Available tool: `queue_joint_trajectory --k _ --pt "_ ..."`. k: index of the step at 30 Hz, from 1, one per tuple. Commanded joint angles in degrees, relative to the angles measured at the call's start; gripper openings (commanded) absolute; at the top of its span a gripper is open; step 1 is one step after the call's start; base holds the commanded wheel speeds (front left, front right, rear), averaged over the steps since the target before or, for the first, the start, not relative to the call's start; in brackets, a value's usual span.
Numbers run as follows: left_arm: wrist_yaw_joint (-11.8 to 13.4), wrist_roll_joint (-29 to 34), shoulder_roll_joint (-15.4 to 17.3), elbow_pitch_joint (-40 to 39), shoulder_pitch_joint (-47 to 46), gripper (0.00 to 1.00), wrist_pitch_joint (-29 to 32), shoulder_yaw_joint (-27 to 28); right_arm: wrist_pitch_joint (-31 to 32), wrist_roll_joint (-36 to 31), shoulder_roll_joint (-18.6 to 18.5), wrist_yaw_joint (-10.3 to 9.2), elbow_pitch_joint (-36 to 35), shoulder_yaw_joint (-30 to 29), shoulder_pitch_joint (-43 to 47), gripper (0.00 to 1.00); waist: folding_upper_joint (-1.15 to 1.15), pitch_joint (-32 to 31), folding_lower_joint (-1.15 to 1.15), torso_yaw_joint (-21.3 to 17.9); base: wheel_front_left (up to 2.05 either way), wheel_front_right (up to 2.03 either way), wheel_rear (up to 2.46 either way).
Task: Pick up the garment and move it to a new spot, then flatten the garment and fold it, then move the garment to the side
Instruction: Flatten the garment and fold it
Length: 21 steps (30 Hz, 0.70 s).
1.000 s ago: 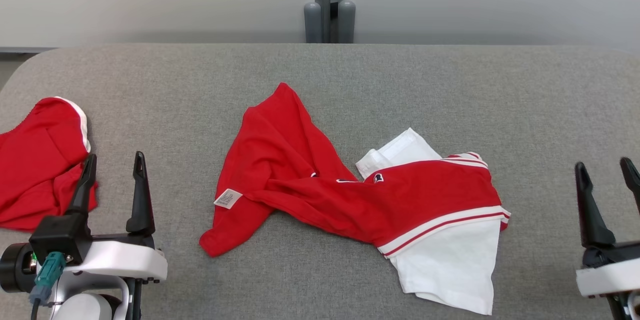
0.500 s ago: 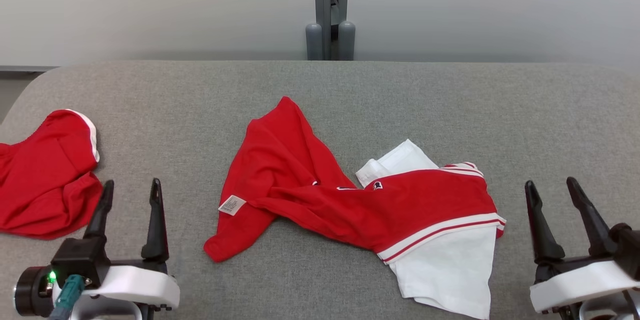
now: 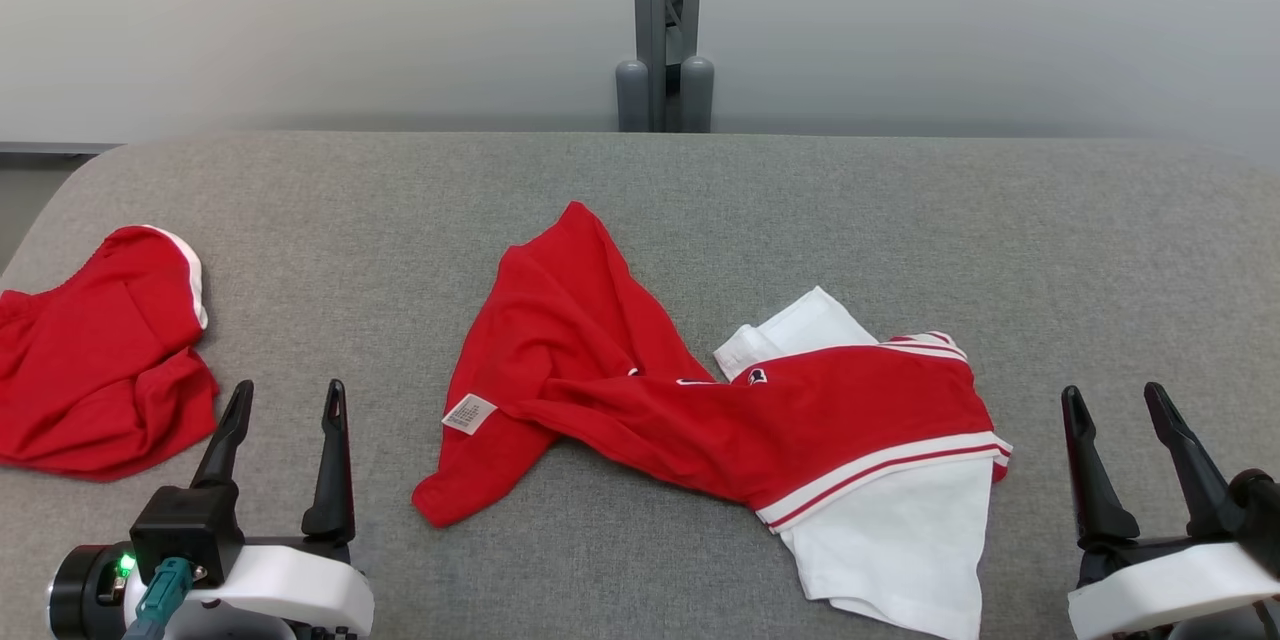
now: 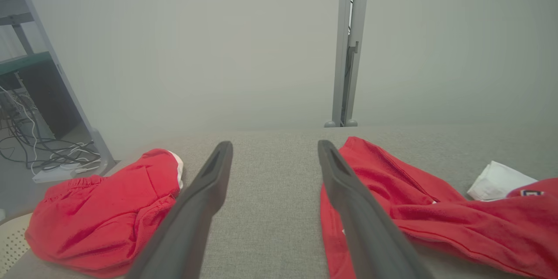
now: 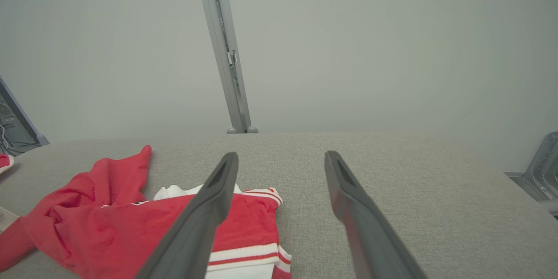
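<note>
Grey cloth table under me: nearest, my left gripper and right gripper both stand spread wide, empty. Beyond, between them, the red-and-white garment lies crumpled mid-table; a red bundle sits left, a metal post behind.

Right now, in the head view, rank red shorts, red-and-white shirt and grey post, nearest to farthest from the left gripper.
1. red shorts, just left of the left gripper.
2. red-and-white shirt, to its right, centre.
3. grey post, far back, centre.
</note>
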Motion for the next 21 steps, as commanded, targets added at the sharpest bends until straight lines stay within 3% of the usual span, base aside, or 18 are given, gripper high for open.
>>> queue_joint_trajectory --k 1,9,17,21 --pt "0.1 0.19 0.39 -0.03 -0.3 1.0 0.12 0.05 0.11 0.23 -0.06 0.02 -0.27 -0.24 0.04 1.0 0.0 0.07 0.0 0.06 0.0 0.0 0.0" --pt "-0.82 0.06 1.03 0.14 -1.37 1.0 0.47 -0.79 -0.37 0.36 0.17 0.02 -0.3 -0.27 -0.48 1.0 0.0 0.55 0.0 0.7 0.0 0.0 0.0" --pt "-7.09 -2.53 1.32 6.51 -3.25 1.0 12.37 -7.38 -0.34 0.17 0.13 0.02 -0.31 1.31 -1.79 1.0 0.0 2.66 0.0 0.4 0.0 0.0 0.0" --pt "-9.48 -4.18 1.1 11.18 -4.95 1.0 14.42 -8.49 -0.44 0.29 0.11 0.02 -0.1 1.71 -2.63 1.0 0.0 4.06 0.0 -0.37 0.0 0.0 0.0"
